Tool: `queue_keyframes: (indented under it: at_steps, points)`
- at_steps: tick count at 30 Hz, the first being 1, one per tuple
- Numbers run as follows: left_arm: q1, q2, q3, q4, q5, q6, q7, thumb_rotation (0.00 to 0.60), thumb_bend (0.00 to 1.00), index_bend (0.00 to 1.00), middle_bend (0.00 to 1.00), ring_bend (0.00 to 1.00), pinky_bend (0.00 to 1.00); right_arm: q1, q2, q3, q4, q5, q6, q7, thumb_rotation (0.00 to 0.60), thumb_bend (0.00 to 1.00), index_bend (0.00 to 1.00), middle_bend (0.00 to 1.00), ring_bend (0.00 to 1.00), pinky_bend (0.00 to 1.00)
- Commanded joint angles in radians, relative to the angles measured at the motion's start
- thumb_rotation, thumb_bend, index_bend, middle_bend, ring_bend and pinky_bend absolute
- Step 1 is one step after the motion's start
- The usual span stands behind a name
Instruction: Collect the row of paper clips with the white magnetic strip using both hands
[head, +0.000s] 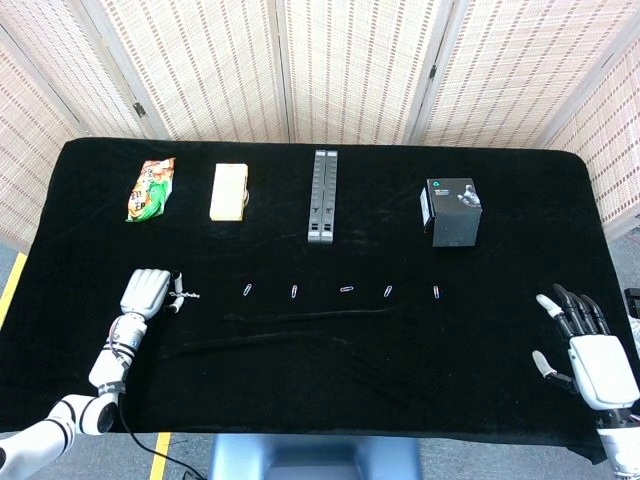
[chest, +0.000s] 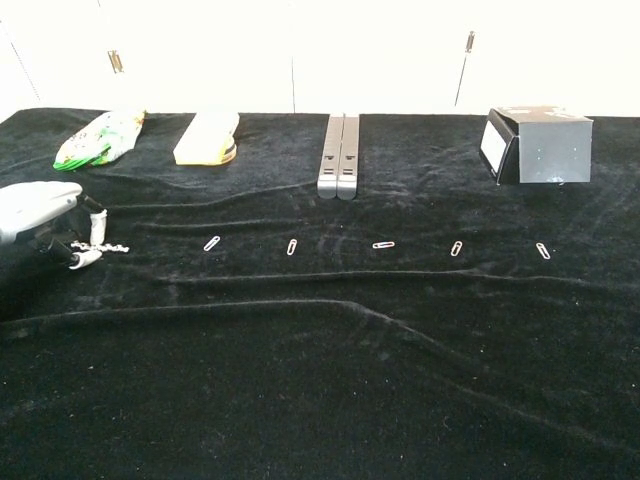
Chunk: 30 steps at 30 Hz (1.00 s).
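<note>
Several paper clips lie in a row across the black cloth, from the leftmost clip (head: 246, 290) (chest: 211, 243) to the rightmost clip (head: 436, 291) (chest: 543, 250). My left hand (head: 146, 294) (chest: 40, 222) rests on the cloth at the left end of the row. Its thumb and fingers pinch the near end of the small white magnetic strip (head: 187, 295) (chest: 108, 247), which points toward the clips a short gap away. My right hand (head: 590, 350) lies at the table's front right with fingers spread and nothing in it. The chest view does not show it.
Along the back stand a green snack bag (head: 150, 188), a yellow block (head: 228, 190), a long grey bar (head: 321, 196) and a black box (head: 453, 211). The cloth (chest: 330, 400) has raised folds just in front of the clip row.
</note>
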Motion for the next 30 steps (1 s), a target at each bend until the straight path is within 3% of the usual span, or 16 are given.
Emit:
queue_keyframes:
  at_steps: [1,12,21,30]
  points:
    - [0.005,0.007,-0.006,-0.014,0.001,0.022,-0.007,0.600,0.48,0.78,1.00,1.00,1.00,0.002,0.001,0.000,0.000,0.001,-0.004,0.002,0.600,0.36,0.10,0.00,0.00,0.00]
    - [0.006,0.022,-0.032,-0.114,0.002,0.082,-0.029,0.600,0.50,0.78,1.00,1.00,1.00,-0.001,0.008,-0.002,0.001,-0.004,0.004,0.023,0.600,0.36,0.10,0.00,0.00,0.00]
    - [-0.038,-0.011,-0.086,-0.182,-0.042,0.021,-0.154,0.600,0.50,0.78,1.00,1.00,1.00,-0.017,0.018,0.001,0.013,-0.007,0.038,0.070,0.600,0.36,0.10,0.00,0.00,0.00]
    - [-0.100,-0.068,-0.110,-0.175,-0.059,-0.028,-0.176,0.600,0.50,0.79,1.00,1.00,1.00,-0.036,0.024,0.001,0.029,0.009,0.052,0.114,0.600,0.36,0.10,0.00,0.00,0.00]
